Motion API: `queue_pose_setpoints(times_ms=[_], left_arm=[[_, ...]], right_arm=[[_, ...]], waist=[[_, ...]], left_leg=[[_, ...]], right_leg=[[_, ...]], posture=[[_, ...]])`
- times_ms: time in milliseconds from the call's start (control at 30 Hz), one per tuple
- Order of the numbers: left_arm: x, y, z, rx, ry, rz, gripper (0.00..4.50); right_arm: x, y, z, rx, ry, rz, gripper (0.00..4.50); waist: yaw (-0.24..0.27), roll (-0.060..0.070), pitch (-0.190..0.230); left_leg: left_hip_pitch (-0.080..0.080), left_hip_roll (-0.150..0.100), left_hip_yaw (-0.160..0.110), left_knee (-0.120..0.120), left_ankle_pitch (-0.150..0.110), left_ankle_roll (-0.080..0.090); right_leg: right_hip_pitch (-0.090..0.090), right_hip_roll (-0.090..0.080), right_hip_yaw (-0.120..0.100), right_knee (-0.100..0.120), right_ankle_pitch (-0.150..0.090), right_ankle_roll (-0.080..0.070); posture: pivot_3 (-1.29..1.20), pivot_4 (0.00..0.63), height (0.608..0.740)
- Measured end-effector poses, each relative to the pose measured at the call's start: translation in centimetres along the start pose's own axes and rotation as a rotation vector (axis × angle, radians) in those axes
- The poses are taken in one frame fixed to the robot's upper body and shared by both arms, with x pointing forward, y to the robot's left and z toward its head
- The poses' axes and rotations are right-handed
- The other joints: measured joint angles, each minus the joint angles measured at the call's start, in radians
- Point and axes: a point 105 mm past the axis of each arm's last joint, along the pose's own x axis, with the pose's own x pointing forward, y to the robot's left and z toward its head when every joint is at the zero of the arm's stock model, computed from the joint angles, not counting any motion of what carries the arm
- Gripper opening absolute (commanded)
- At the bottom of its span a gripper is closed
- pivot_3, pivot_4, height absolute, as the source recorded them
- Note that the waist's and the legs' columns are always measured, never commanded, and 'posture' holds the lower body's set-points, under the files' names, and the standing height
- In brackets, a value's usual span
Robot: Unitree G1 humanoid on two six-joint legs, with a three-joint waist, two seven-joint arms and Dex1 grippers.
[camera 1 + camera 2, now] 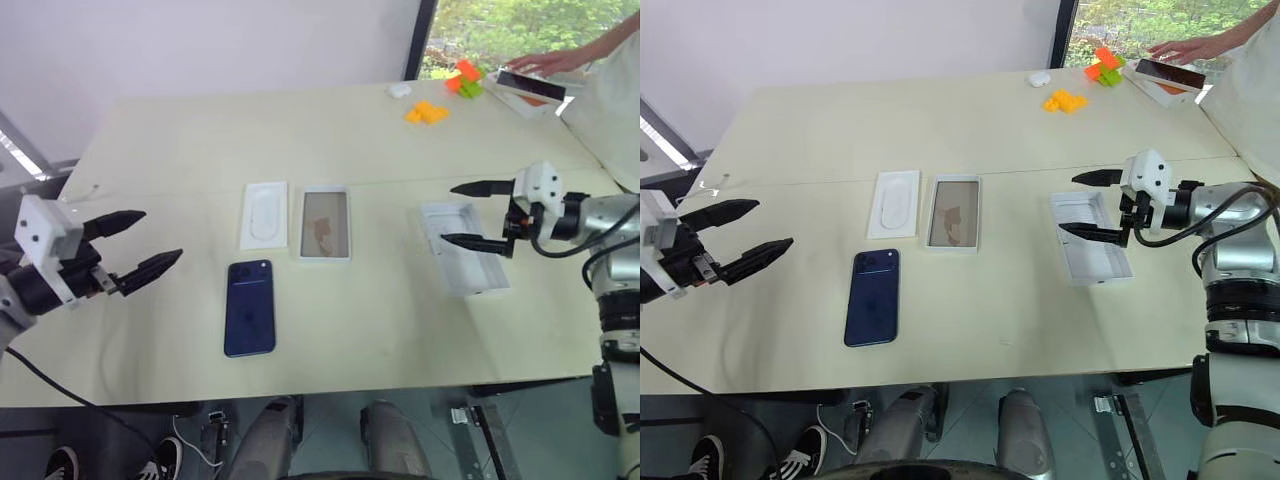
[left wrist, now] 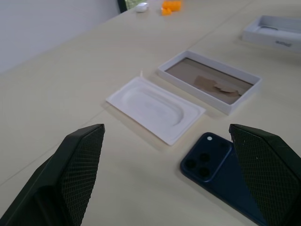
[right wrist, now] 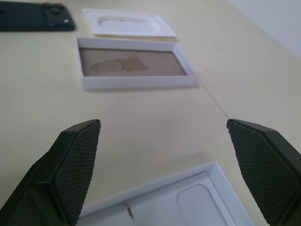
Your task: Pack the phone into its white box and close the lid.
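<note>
We logged the phone (image 1: 250, 308) lying back-up on the tabletop (image 1: 200, 140), near edge, left of centre, camera cluster at its far end. Just beyond it sat the white box (image 1: 325, 224), open, brownish floor showing, with the flat white insert (image 1: 265, 213) just beside it on the left. The lid (image 1: 463, 261) lay hollow side up, well apart to the right.

Left gripper (image 1: 140, 245) hovered left of the phone, jaws released and spread wide, holding nothing. Right gripper (image 1: 478, 214) hung over the lid's far end, jaws likewise released and empty; whether a tip touched the lid rim we could not tell from these angles.

Nothing packed yet, so we judged the insert pickup as the step in hand. Risks we saw: the phone is thin, flat and glossy, so jaws could skid off its edges or push it toward the near tabletop edge. A tilted drop could catch the box's rim. The lid could be nudged rightward by the right gripper. At the far right a person's hand (image 1: 545, 63) rested on another box (image 1: 530, 90), well clear.
</note>
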Motion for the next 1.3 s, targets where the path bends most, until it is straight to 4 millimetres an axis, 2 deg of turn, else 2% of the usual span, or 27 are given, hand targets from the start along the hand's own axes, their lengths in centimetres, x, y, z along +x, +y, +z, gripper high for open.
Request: queue_pose_setpoints(times_ms=[200,433,533,633,733,867,933,1067,1167,1300], left_arm=[[0.2,0.2,-0.7,-0.028,0.009,0.051,4.47],[1.8,0.6,-0.9,-0.05,0.031,0.071,4.47],[3.0,1.5,-1.7,-0.08,0.058,0.124,4.47],[5.0,2.0,-2.8,-0.185,0.082,0.19,4.47],[7.1,1.8,-3.8,-0.303,0.118,0.212,4.47],[10.5,1.9,-4.9,-0.472,0.151,0.262,4.47],[12.2,1.7,-5.1,-0.542,0.163,0.27,4.47],[15.1,0.0,-5.5,-0.622,0.19,0.224,4.47],[17.3,-0.6,-6.3,-0.636,0.251,0.245,4.47],[19.0,-0.8,-6.6,-0.64,0.283,0.278,4.47]], right_arm=[[2.9,0.4,1.6,-0.004,-0.056,-0.019,4.5],[4.9,0.9,2.2,-0.038,-0.046,-0.038,4.5],[6.3,1.4,2.3,-0.006,-0.056,-0.046,4.5],[7.7,2.0,2.4,-0.005,-0.06,-0.044,4.5],[7.9,2.2,2.6,-0.014,-0.056,-0.031,4.5],[8.4,3.5,3.7,-0.079,-0.074,0.029,4.5],[8.7,3.8,3.3,-0.084,-0.054,0.045,4.5],[8.7,3.7,2.4,-0.051,-0.017,0.039,4.5],[8.7,3.9,2.0,-0.042,-0.008,0.041,4.5],[8.7,3.9,1.6,-0.038,0.003,0.032,4.5]], waist=[[0.003,0.0,0.0],[0.016,-0.001,0.0],[0.022,-0.001,0.0],[0.028,-0.001,0.0],[0.034,-0.002,-0.001],[0.03,-0.005,-0.001],[0.026,-0.005,-0.001],[0.026,-0.005,-0.001],[0.027,-0.007,-0.001],[0.024,-0.007,0.0]], left_leg=[[0.0,0.003,0.0,0.0,0.0,0.0],[0.0,0.003,0.0,0.002,0.0,0.0],[0.001,0.005,0.0,0.002,0.0,0.0],[0.001,0.005,-0.001,0.002,0.001,-0.001],[0.0,0.004,-0.001,0.002,0.001,-0.001],[0.0,0.004,-0.001,0.003,0.002,-0.002],[0.0,0.004,-0.001,0.003,0.002,-0.003],[0.0,0.004,-0.001,0.004,0.003,-0.004],[0.0,0.004,0.0,0.004,0.003,-0.005],[0.0,0.004,0.0,0.003,0.003,-0.005]], right_leg=[[-0.001,0.003,0.0,0.0,0.001,-0.001],[0.0,0.004,0.001,0.0,0.003,0.0],[0.0,0.006,0.001,0.0,0.004,-0.002],[0.0,0.007,0.001,0.0,0.007,0.002],[0.001,0.007,0.001,-0.001,0.009,0.006],[0.001,0.007,0.0,-0.001,0.011,0.009],[0.001,0.007,0.001,-0.001,0.012,0.009],[0.001,0.008,0.0,-0.001,0.012,0.009],[0.001,0.008,0.0,0.0,0.013,0.009],[0.001,0.008,0.0,-0.001,0.013,0.01]], posture=[[0.0,0.15,0.74],[0.0,0.15,0.74],[0.0,0.15,0.74],[0.0,0.15,0.74],[0.0,0.15,0.74],[0.0,0.15,0.74],[0.0,0.15,0.74],[0.0,0.15,0.74],[0.0,0.15,0.74],[0.0,0.15,0.74]])
